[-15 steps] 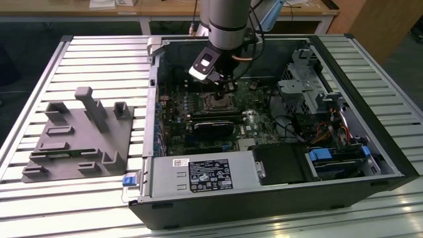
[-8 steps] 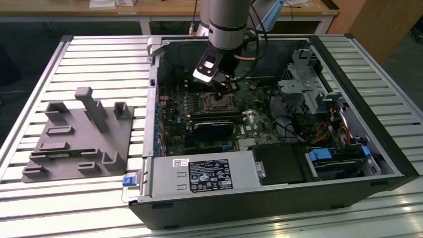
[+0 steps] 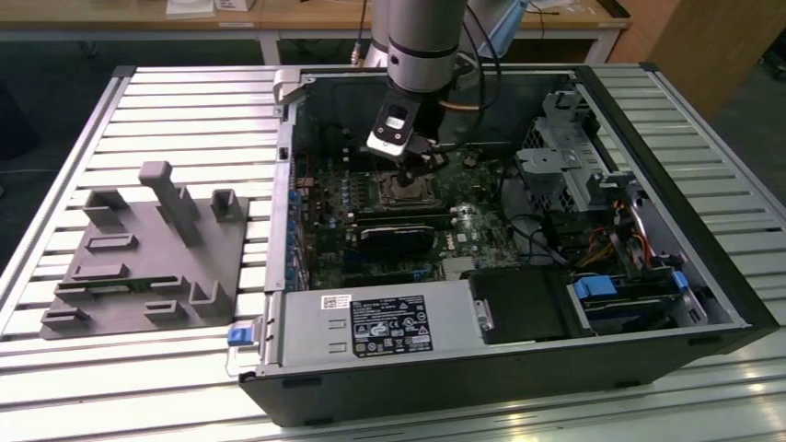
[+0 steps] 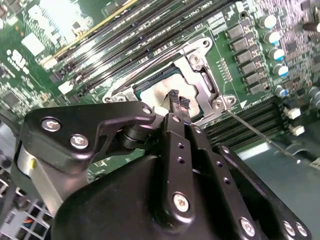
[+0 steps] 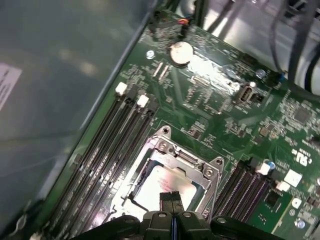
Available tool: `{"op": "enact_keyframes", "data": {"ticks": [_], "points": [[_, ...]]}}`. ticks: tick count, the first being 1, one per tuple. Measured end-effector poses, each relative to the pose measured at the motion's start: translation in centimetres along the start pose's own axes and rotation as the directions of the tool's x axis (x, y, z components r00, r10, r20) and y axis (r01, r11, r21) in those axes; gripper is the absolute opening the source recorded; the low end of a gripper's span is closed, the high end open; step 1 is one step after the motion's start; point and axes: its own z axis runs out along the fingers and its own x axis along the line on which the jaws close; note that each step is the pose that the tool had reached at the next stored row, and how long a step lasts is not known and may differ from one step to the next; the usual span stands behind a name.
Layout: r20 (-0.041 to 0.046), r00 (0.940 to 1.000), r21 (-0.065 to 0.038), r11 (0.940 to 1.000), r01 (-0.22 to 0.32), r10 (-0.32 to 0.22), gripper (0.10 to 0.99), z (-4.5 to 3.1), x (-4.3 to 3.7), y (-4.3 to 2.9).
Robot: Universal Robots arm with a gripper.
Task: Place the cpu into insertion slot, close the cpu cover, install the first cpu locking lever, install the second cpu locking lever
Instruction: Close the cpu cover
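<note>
A silvery slatted metal table (image 3: 184, 101) carries an open black computer case (image 3: 491, 378) lying on its side, with a grey moulded fixture plate (image 3: 135, 267) flat on the slats just beside the case, on the exterior view's left.

Cpu (image 5: 162, 184) pale silver; cpu cover (image 5: 186, 156) silvery; circuit board (image 5: 210, 100) green; pincer (image 4: 178, 100) black; table (image 3: 184, 101) pale grey, ribbed.
</note>
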Motion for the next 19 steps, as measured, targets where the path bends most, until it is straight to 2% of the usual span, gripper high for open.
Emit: {"op": "enact_keyframes", "data": {"ticks": [4,9,15,19], "points": [[0.0000,0.9980,0.001,0.9980,0.063,-0.063,0.106,0.01,0.00,0.00],[-0.0001,0.9902,0.002,0.9902,0.140,-0.140,0.106,0.01,0.00,0.00],[-0.0003,0.9732,0.003,0.9732,0.230,-0.230,0.106,0.02,0.00,0.00],[-0.0005,0.9586,0.003,0.9586,0.285,-0.285,0.106,0.03,0.00,0.00]]}}
